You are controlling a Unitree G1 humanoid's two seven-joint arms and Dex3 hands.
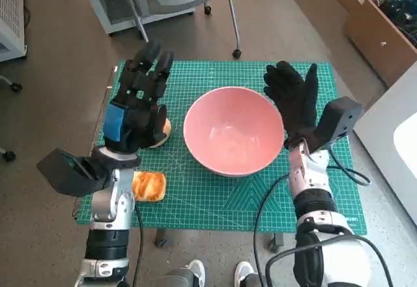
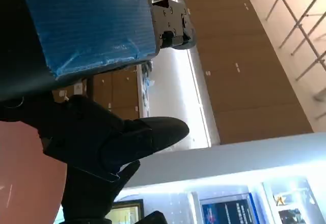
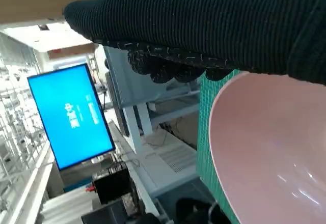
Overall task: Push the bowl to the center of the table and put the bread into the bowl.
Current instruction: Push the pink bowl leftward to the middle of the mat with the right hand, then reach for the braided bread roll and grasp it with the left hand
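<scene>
- Right hand in the black knitted glove (image 1: pixel 294 99) stands with its fingers spread and holds nothing; it is just beside the rim of the round pink bowl (image 1: pixel 233 139), on the robot's right side of it, and I cannot tell if it touches the rim.
- Left hand, black with blue tape on its back (image 1: pixel 139 102), is also wide and holds nothing. It hovers on the other side of the bowl, over a small pale brown piece (image 1: pixel 163 130) that is mostly hidden under it; I cannot say what this piece is.
- The bowl sits on the green cutting mat (image 1: pixel 215 199) that covers the small table, already near the middle and empty inside.
- The golden, flaky piece of bread (image 1: pixel 149 186) lies on the mat near the left forearm, close to the front edge, apart from the bowl.
- I judge the push is nearly finished, so any last correction should be small and low on the wall of the bowl, so that it slides and does not tip.
- After this the left hand should go back toward the bread, come down from above, and close softly, because such bread probably crushes easily.
</scene>
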